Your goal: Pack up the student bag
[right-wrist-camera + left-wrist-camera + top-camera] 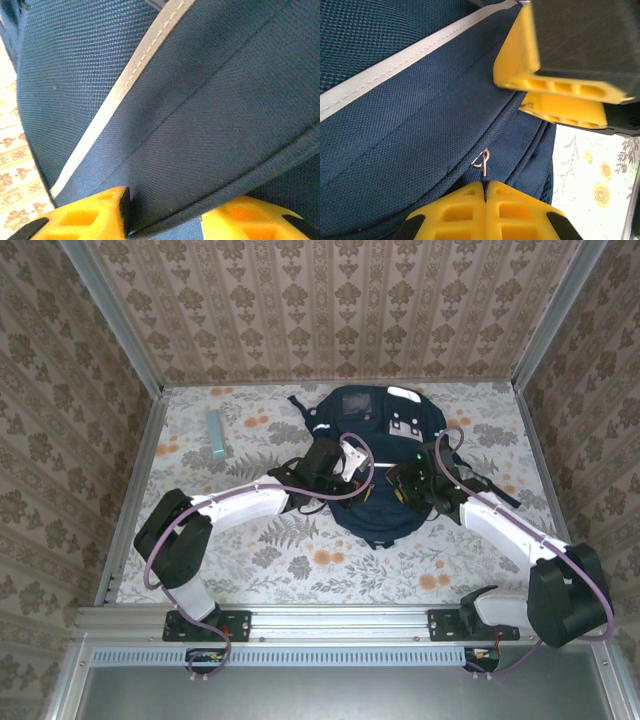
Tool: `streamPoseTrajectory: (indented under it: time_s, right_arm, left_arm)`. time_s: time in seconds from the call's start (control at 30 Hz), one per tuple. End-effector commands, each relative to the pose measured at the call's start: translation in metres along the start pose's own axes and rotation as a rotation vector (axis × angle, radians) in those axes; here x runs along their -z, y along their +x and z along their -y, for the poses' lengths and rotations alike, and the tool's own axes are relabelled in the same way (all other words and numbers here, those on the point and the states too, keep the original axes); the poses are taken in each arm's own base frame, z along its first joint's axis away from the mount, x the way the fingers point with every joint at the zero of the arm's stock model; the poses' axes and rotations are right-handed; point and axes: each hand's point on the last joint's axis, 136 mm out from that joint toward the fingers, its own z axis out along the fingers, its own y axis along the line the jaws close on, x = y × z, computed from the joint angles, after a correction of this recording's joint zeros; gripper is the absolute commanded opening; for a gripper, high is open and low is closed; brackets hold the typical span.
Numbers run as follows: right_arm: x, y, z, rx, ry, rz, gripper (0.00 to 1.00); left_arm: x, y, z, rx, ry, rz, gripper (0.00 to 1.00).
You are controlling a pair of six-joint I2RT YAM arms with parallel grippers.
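The student bag lies at the middle of the floral table, with a turquoise box well apart at its 10 o'clock. The left gripper rests on the bag's 9 o'clock side. In the left wrist view its 2 yellow fingers are pressed together on the zipper pull.

The right gripper sits on the bag at 3 o'clock of the left one. Its fingers stand apart with navy fabric between them, below a white stripe. I cannot tell whether they pinch it.
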Motion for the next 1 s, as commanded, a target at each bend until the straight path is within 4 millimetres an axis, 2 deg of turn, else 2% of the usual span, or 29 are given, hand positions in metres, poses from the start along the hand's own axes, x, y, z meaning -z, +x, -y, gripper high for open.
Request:
streamPoseTrajectory:
  time_s: [0.0,0.07,0.27,0.47,0.63,0.77,0.9,0.97]
  right_arm:
    - [0.0,-0.009,-0.013,0.006,-0.014,0.041,0.31]
    - [0.001,-0.014,-0.008,0.018,0.017,0.066,0.22]
    - [0.012,-0.026,0.002,0.105,0.083,0.132,0.07]
    - [0.019,-0.031,0.001,0.163,0.094,0.151,0.02]
    - [0.02,-0.03,-0.005,0.174,0.067,0.152,0.0]
    - [0.02,-0.024,-0.018,0.18,0.004,0.117,0.01]
    - [0.025,-0.017,-0.044,0.175,-0.111,0.071,0.0]
    - [0.031,-0.017,-0.056,0.172,-0.163,0.068,0.0]
  left_arm:
    - [0.011,-0.016,0.008,-0.054,-0.004,0.044,0.0]
    - [0.016,-0.013,0.0,-0.052,-0.044,0.038,0.0]
    - [0.037,-0.002,-0.034,-0.011,-0.145,0.024,0.0]
    - [0.063,0.0,-0.067,0.02,-0.218,0.039,0.0]
    - [0.069,0.0,-0.088,0.051,-0.256,0.048,0.0]
    - [0.062,-0.002,-0.072,0.046,-0.15,0.047,0.02]
    - [0.056,-0.001,-0.053,0.059,-0.046,0.043,0.23]
    - [0.053,0.001,-0.048,0.066,-0.022,0.046,0.3]
